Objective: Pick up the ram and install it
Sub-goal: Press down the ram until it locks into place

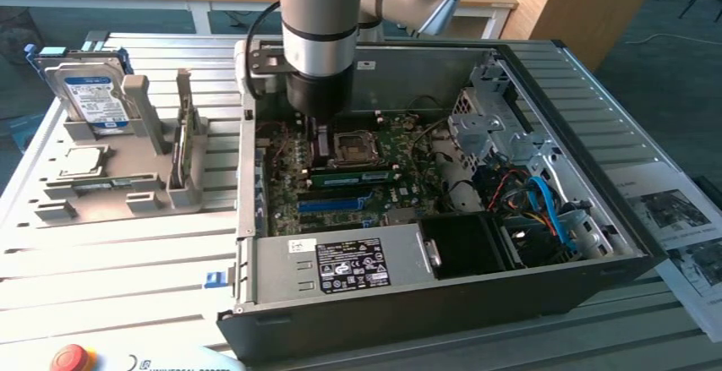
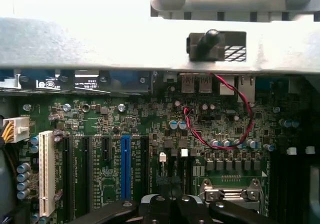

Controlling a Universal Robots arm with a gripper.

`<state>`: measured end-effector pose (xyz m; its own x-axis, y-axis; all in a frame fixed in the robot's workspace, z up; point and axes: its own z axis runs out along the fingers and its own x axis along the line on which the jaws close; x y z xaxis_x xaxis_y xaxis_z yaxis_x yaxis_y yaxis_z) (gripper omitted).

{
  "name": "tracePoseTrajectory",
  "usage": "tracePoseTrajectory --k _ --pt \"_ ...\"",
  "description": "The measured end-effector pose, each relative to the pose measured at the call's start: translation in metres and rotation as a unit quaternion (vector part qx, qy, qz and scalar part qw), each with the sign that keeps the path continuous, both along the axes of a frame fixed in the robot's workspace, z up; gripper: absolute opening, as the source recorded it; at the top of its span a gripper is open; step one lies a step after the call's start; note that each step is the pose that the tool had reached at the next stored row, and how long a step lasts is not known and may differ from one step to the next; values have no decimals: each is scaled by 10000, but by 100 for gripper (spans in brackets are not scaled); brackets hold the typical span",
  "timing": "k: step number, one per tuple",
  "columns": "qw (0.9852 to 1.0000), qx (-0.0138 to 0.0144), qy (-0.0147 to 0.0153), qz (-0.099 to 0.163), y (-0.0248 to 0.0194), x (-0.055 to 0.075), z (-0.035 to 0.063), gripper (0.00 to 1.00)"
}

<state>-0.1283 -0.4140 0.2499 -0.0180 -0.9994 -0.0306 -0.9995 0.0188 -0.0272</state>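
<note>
Reaching down into the open black computer case [image 1: 451, 303], the grey robot arm [image 1: 319, 24] holds its claw [image 1: 321, 139] just above the green motherboard [image 1: 373, 181], beside the square processor socket [image 1: 352, 147]. In the wrist view the claw [image 2: 172, 204] is closed, its black fingers [image 2: 159, 206] pressed together, and nothing can be seen between them. The ram [image 1: 352, 177], a long thin green circuit-board stick, lies in a slot on the motherboard, just on the near side of the socket. On the exterior view's left, a grey plastic holder [image 1: 113, 193] on the slatted metal desk [image 1: 113, 270] carries a silver hard drive with a blue label [image 1: 90, 92] and a small square silver chip [image 1: 81, 161].
</note>
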Motion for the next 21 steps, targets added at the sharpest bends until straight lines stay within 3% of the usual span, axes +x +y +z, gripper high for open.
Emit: tracePoseTrajectory --k 16,21 --pt "10000 -1 0 0 0 0 325 11" --pt "10000 -6 0 0 0 0 345 11"
